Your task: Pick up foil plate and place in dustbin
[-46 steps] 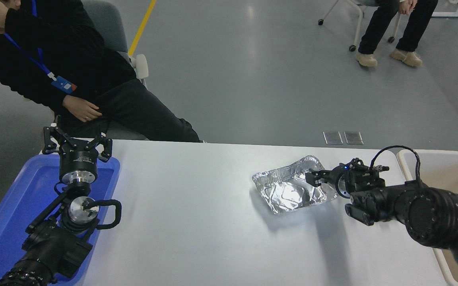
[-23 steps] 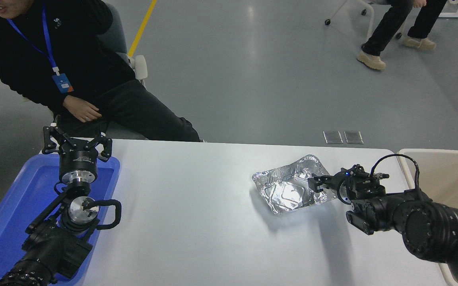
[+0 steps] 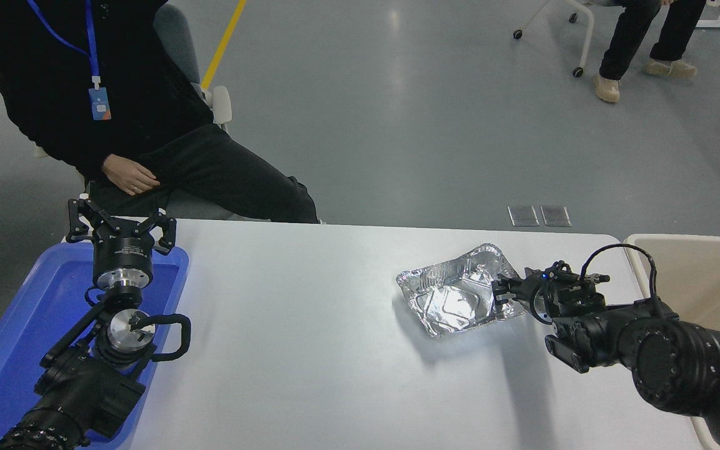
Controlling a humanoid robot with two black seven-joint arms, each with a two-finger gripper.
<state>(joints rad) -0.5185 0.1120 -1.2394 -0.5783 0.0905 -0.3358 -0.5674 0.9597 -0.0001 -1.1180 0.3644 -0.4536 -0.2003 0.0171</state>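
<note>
The right gripper (image 3: 502, 292) sits at the foil plate's (image 3: 454, 300) right rim on the table (image 3: 310, 350); I cannot tell whether it grips. The dustbin (image 3: 697, 275) stands right.

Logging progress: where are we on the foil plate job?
Done: right pincer has reached the foil plate, at its right rim. In hand: the grasp; whether it has closed is unclear. Left: lift the plate off the table and drop it into the dustbin.
</note>
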